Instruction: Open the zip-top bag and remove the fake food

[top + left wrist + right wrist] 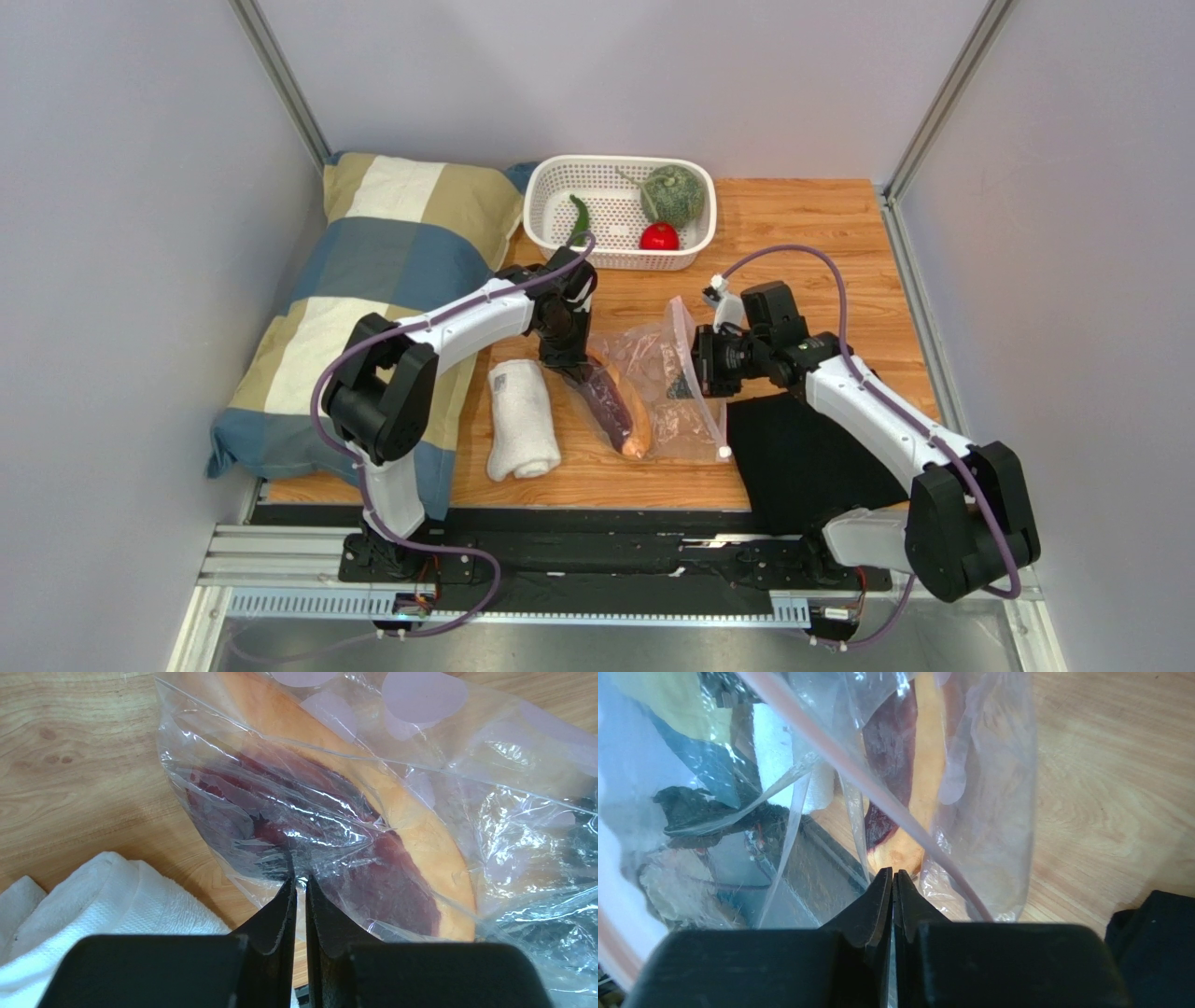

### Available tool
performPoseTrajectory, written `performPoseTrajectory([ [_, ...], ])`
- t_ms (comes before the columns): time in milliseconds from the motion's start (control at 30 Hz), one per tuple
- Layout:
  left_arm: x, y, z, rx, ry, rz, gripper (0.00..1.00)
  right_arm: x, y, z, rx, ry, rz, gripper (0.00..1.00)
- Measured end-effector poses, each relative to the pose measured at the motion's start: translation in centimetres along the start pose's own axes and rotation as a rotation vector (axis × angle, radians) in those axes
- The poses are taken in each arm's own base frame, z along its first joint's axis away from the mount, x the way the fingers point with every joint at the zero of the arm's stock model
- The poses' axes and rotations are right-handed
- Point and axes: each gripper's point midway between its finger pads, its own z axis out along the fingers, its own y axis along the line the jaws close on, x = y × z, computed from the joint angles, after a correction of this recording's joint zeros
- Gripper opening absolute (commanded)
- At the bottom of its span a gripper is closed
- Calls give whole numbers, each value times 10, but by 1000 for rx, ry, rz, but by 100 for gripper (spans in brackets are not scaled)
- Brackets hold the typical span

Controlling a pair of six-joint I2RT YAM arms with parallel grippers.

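Clear crinkled film of the zip-top bag (671,367) is pinched at both ends. On the left gripper (299,876) the jaws are drawn to a narrow slit and clamp a fold of the bag's wall directly above the purple-and-orange piece (403,861), which lies inside the bag just beyond the fingertips. On the right gripper (893,875) the jaws are likewise almost together, nipping the film near the bag's mouth. The pinkish zip strip (878,791) runs diagonally away just ahead of these tips, and the same piece shows through the plastic beyond it. In the overhead view the two grippers face each other across the bag, the right one holding the mouth edge raised off the wooden table (814,238). A rolled white towel (521,417) lies just beside the left gripper, on its outer side, apart from the bag. A black cloth (807,455) lies beneath and behind the right gripper. Farther beyond both tools stands a white basket (617,261), well apart from the bag, holding a bumpy green vegetable (673,193), a red tomato (659,237) and a slim green pepper (579,221). A checked pillow (365,280) lies farthest out, on the left arm's outer side.
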Motion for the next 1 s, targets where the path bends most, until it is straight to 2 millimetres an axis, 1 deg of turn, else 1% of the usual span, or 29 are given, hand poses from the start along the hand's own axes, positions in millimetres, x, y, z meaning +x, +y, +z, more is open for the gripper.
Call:
performPoseTrajectory([
  [67, 0, -2, 0, 4, -4, 4, 12, 3, 2, 4, -6, 5, 12, 5],
  [200, 0, -7, 2, 13, -11, 15, 12, 1, 6, 14, -6, 1, 54, 1],
  [333, 3, -10, 4, 17, -7, 23, 12, 0, 5, 26, 30, -2, 167, 1],
  [500, 3, -11, 4, 19, -6, 26, 12, -4, 6, 31, 66, -37, 280, 1],
  [633, 5, -12, 6, 26, -2, 28, 12, -7, 6, 34, 100, -69, 343, 8],
  [700, 7, -12, 7, 28, 2, 28, 11, -8, 8, 39, 100, -89, 324, 10],
  [767, 9, -11, 8, 30, 6, 27, 11, -6, 10, 48, 82, -92, 287, 17],
  [833, 9, -12, 8, 33, 7, 29, 11, 2, 4, 58, 85, -77, 265, 20],
  [867, 9, -12, 8, 34, 7, 30, 11, 9, -2, 64, 92, -63, 256, 22],
  [967, 11, -12, 9, 34, 10, 32, 11, 28, -20, 70, 137, -20, 254, 26],
  [1000, 12, -12, 9, 36, 11, 33, 11, 31, -24, 70, 148, -13, 251, 28],
])
